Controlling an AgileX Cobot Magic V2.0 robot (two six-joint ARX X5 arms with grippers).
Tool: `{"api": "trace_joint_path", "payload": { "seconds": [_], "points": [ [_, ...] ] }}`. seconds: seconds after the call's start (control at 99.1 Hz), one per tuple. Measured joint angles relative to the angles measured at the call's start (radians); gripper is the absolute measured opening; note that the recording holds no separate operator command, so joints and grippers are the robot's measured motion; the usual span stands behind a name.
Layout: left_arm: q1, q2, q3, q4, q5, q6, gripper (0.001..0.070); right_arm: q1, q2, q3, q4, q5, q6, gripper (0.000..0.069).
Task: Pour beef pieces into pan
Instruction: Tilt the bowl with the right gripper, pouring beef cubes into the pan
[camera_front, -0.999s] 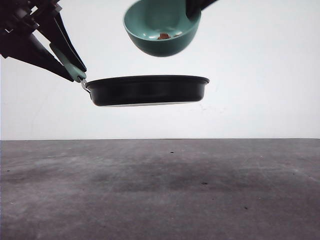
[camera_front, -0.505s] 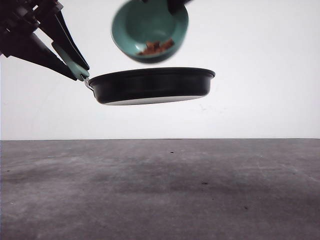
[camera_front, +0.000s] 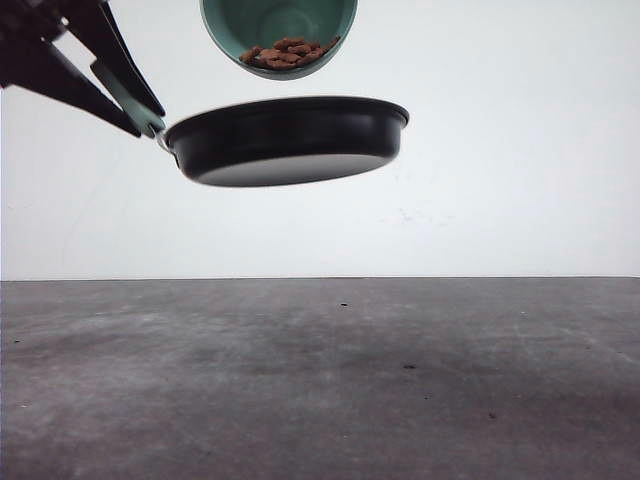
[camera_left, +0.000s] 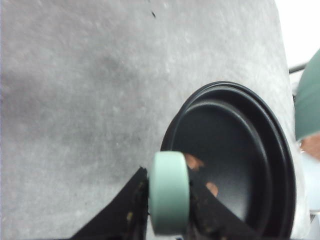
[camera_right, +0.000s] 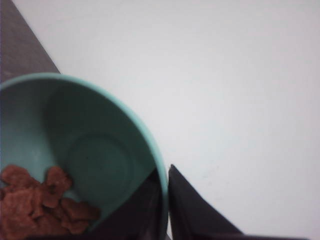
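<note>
The black pan (camera_front: 290, 140) hangs high above the table, slightly tilted. My left gripper (camera_front: 140, 112) is shut on its mint-green handle (camera_left: 169, 192). In the left wrist view two beef pieces (camera_left: 194, 161) lie inside the pan (camera_left: 235, 165) near the handle. Right above the pan, a teal bowl (camera_front: 278, 25) is tipped with its mouth toward the front camera. A heap of beef pieces (camera_front: 288, 52) sits at its lower rim. My right gripper (camera_right: 165, 197) is shut on the bowl's rim, one finger inside and one outside. More beef pieces (camera_right: 35, 205) lie low in the bowl (camera_right: 95, 160).
The grey table (camera_front: 320, 380) lies well below both held things. A plain white wall (camera_front: 520, 180) stands behind. The bowl's edge (camera_left: 307, 100) shows beside the pan in the left wrist view.
The bowl has moved left and up and tipped further, and the beef has slid to its lower rim. The pan has risen a little and shifted left.
</note>
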Motion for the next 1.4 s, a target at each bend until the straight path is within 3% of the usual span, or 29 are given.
{"api": "trace_joint_path", "payload": {
  "seconds": [0.131,0.394,0.727,1.403],
  "points": [
    [0.016,0.000,0.026,-0.005,0.011,0.000,0.0058,-0.001,0.000,-0.001,0.025,-0.024,-0.019,0.0014],
    [0.044,0.000,0.044,-0.050,0.020,0.000,0.0058,-0.019,0.000,-0.042,0.212,-0.117,-0.113,0.0014],
    [0.059,0.000,0.050,-0.050,0.026,0.000,0.0058,-0.082,0.003,-0.063,0.316,-0.208,-0.138,0.0014],
    [0.059,0.000,0.050,-0.048,0.005,0.004,0.0058,-0.115,0.005,-0.063,0.346,-0.296,-0.169,0.0014]
  ]
}}
